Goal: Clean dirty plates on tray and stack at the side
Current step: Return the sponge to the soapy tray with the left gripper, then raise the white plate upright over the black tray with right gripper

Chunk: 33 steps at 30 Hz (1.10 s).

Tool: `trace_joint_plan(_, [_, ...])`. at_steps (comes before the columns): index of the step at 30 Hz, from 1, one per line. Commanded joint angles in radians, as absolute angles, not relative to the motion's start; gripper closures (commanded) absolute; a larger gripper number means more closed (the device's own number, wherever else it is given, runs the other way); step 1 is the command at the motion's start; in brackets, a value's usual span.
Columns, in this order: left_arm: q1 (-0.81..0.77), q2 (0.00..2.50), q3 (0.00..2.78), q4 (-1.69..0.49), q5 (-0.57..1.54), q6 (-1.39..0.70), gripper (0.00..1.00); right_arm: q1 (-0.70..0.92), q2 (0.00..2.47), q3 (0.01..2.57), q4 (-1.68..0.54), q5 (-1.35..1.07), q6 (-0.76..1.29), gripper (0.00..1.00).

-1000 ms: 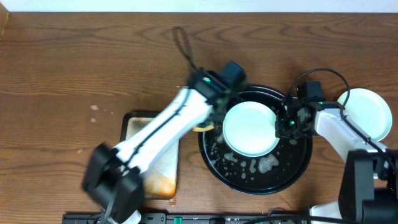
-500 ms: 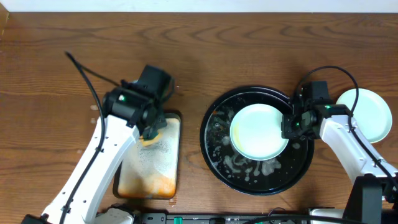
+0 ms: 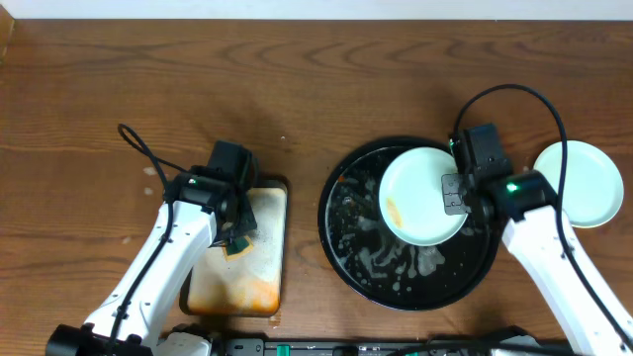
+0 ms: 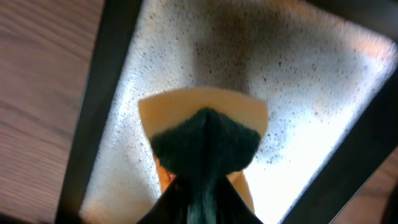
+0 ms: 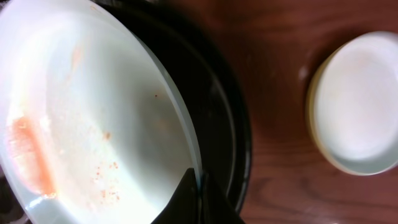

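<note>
Over the black tray (image 3: 341, 252) a pale mint plate (image 3: 425, 188) hangs tilted, with an orange smear on its face. My right gripper (image 3: 457, 195) is shut on its right rim. The right wrist view shows the same plate (image 5: 93, 124) pinched at its edge by that gripper (image 5: 198, 186), with the tray's (image 5: 227, 118) rim behind. Two more plates (image 3: 579, 183) lie stacked on the table right of the tray, and the stack (image 5: 360, 112) shows a yellow rim under the top plate. My left gripper (image 3: 237, 237) is shut on a yellow and green sponge (image 4: 205, 118) over the metal tray.
A rectangular metal tray (image 3: 267, 257), orange-stained near its front, lies left of the black tray. Its speckled floor (image 4: 298, 62) fills the left wrist view. Foam and water streak the black tray's floor. Bare wooden table lies behind and to the far left.
My left arm has swung with the sponge from the black tray to the metal tray. The right gripper has carried the plate a little right and back, and an orange smear now shows.
</note>
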<state>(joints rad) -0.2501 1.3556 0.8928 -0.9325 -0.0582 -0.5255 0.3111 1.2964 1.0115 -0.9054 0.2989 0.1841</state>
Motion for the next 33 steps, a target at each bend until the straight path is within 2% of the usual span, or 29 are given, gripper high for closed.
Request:
trace_joint_plan(1, [-0.244,1.34,0.887,-0.928,-0.036,-0.482,0.59,0.41,1.219,1.036,-0.91,0.46,0.212,0.99])
trace_joint_plan(3, [-0.244,1.34,0.887,-0.925,-0.037,-0.482,0.45,0.453,1.198,1.036,-0.916,0.501,0.209,0.99])
trace_joint_plan(5, [-0.244,1.341,0.887,-0.92,-0.037,-0.483,0.37,0.496,1.188,1.036,-0.93,0.543,0.204,0.99])
trace_joint_plan(13, [-0.244,1.341,0.887,-0.915,-0.037,-0.483,0.19,0.65,1.188,1.036,-1.019,0.768,0.205,0.99])
trace_joint_plan(26, [-0.244,1.341,0.887,-0.914,-0.037,-0.483,0.16,0.875,1.188,1.036,-1.041,1.061,0.209,0.99])
trace_joint_plan(33, [-0.244,1.341,0.887,-0.914,-0.037,-0.483,0.16,0.942,1.188,1.036,-1.038,1.164,0.208,0.99])
